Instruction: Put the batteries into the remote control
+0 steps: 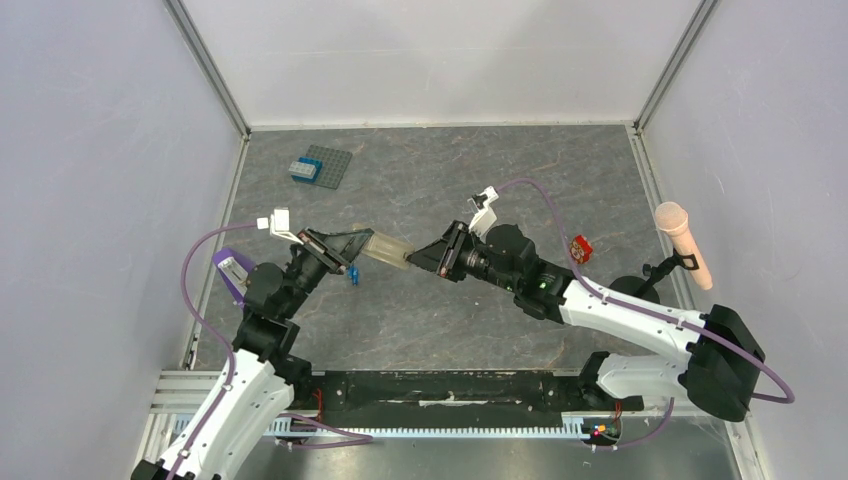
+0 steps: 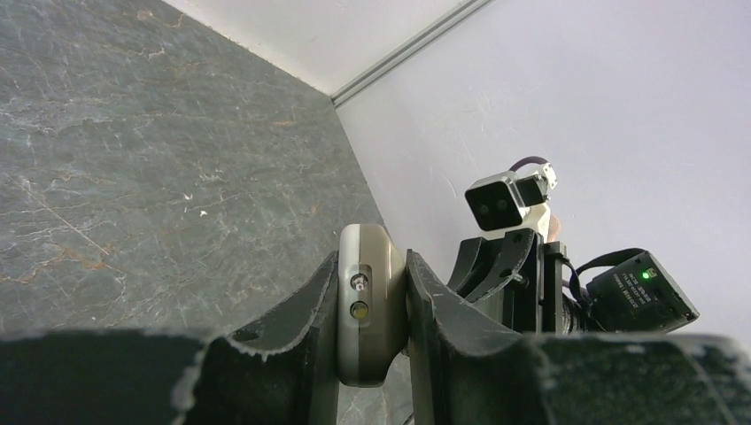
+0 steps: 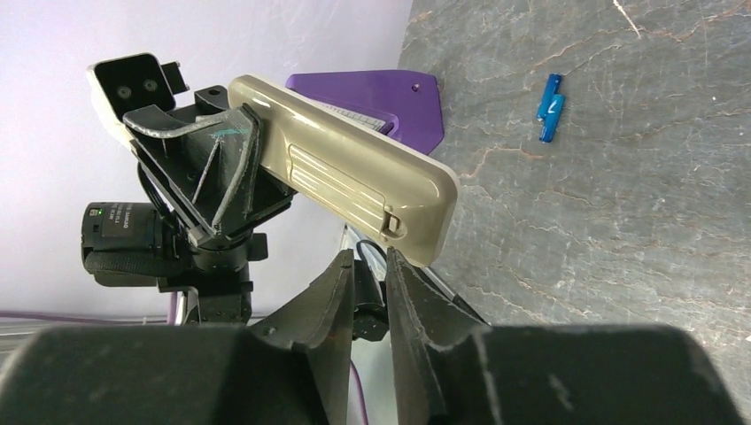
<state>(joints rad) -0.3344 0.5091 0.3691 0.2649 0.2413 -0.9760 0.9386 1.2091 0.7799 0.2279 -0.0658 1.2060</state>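
Note:
My left gripper (image 1: 350, 246) is shut on the remote control (image 1: 386, 250), a slim beige-white handset held in the air over the table's middle, its free end towards the right arm. In the left wrist view the remote control (image 2: 367, 305) sits edge-on between the two pads. In the right wrist view the remote control (image 3: 354, 177) shows its back with the ribbed battery cover and latch. My right gripper (image 3: 369, 255) sits just below that end, jaws nearly together with nothing between them. The batteries (image 1: 353, 273), two tiny blue cells (image 3: 550, 108), lie on the table under the remote.
A grey studded plate with a blue brick (image 1: 320, 167) lies at the back left. A small red-and-white object (image 1: 581, 248) sits behind the right arm. A pink microphone (image 1: 683, 243) stands at the right wall. Walls close in three sides.

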